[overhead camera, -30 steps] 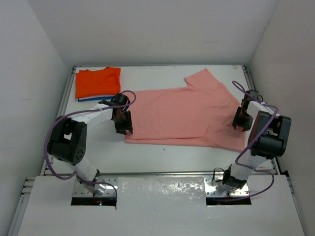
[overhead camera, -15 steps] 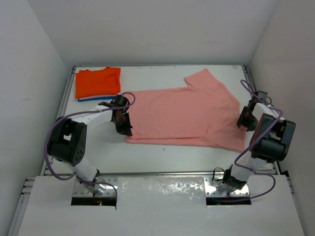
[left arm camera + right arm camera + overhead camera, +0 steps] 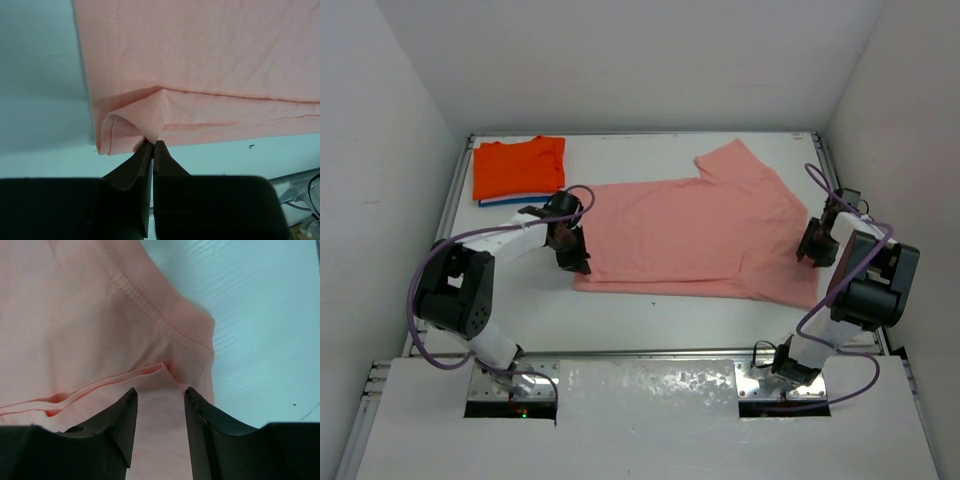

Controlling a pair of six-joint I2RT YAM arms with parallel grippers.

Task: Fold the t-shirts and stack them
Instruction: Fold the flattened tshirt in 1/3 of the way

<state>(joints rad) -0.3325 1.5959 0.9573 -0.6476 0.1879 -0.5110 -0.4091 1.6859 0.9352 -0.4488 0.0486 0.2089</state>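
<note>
**Left gripper pinches the pink shirt's hem corner; right gripper stands spread at its ribbed edge**

A pale salmon-pink cloth t-shirt (image 3: 690, 235) lies spread flat across the middle of the white counter (image 3: 650, 310), hem to the left and one short sleeve pointing to the far side. At the shirt's near left corner the left gripper (image 3: 152, 142) has its black fingers pressed together on a small raised fold of the hem, the cloth peaking up where it is nipped. At the shirt's right end the right gripper (image 3: 160, 392) has its fingers spread, one to each side of a strip of pink cloth just inside the ribbed edge band; a low crease runs off to the left there.

Beyond the shirt's far left corner, apart from it, a bright orange folded t-shirt (image 3: 517, 165) sits on a thin blue cloth edge (image 3: 505, 202). A purple cable (image 3: 582, 190) arches over the left wrist just above the shirt's hem.
</note>
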